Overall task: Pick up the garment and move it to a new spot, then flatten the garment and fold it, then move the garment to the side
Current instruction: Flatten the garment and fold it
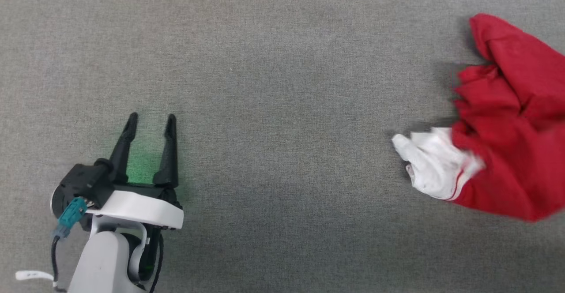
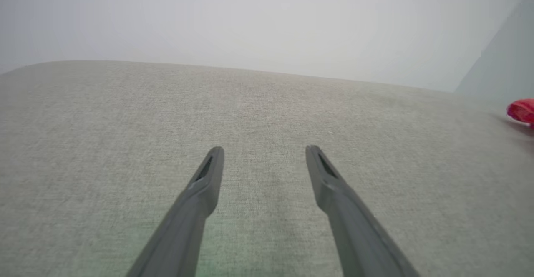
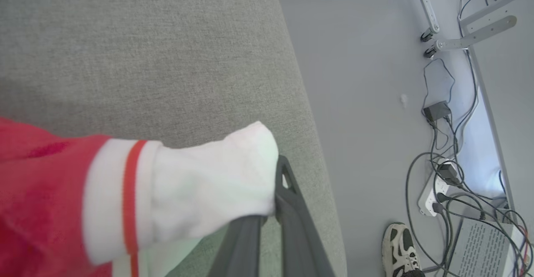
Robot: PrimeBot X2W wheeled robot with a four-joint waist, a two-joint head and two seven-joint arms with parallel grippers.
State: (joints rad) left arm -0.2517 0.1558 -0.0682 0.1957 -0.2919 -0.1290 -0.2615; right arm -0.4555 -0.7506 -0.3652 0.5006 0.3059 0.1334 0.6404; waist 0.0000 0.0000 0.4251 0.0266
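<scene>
The garment (image 1: 507,121) is bunched at 3 o'clock of the head view. Its red body is heaped up and runs off the edge, and its white sleeve (image 1: 435,163) trails toward 9 o'clock over the grey table (image 1: 282,85). In the right wrist view that sleeve, with its thin red stripe, drapes across my right jaws (image 3: 275,185). They are pinched together on the white fabric, with one fingertip hidden under it. My left jaws (image 1: 151,121) sit at 8 o'clock of the head view, spread wide above the table, well apart from the garment. Past the table's edge, toward 4 o'clock of the right wrist view, cables (image 3: 438,177) and a shoe (image 3: 400,248) rest on the floor (image 3: 358,101).
</scene>
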